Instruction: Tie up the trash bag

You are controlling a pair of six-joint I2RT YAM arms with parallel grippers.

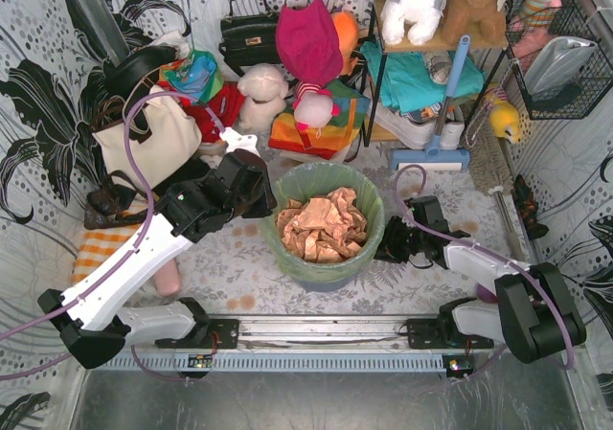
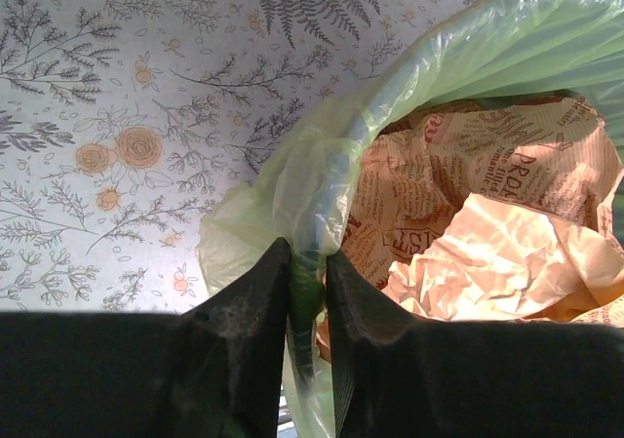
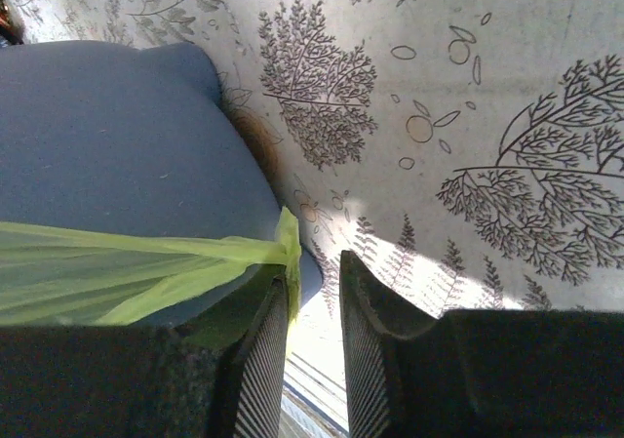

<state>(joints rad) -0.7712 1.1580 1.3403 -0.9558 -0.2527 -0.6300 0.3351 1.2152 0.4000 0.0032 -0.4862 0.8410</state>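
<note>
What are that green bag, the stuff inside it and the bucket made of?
The trash bag looks like thin, glossy plastic film: translucent and wrinkled. The filling seems to be crumpled brown paper, matte, with printed lettering. The bin is probably moulded plastic: smooth, dull blue-grey.

We see a blue-grey round bin standing on the fern-printed cloth. Behind it on the left, a cream tote bag sits near a black handbag. On the shelf a white plush toy sits beside a brown plush toy, and a blue-handled mop leans below them.
</note>
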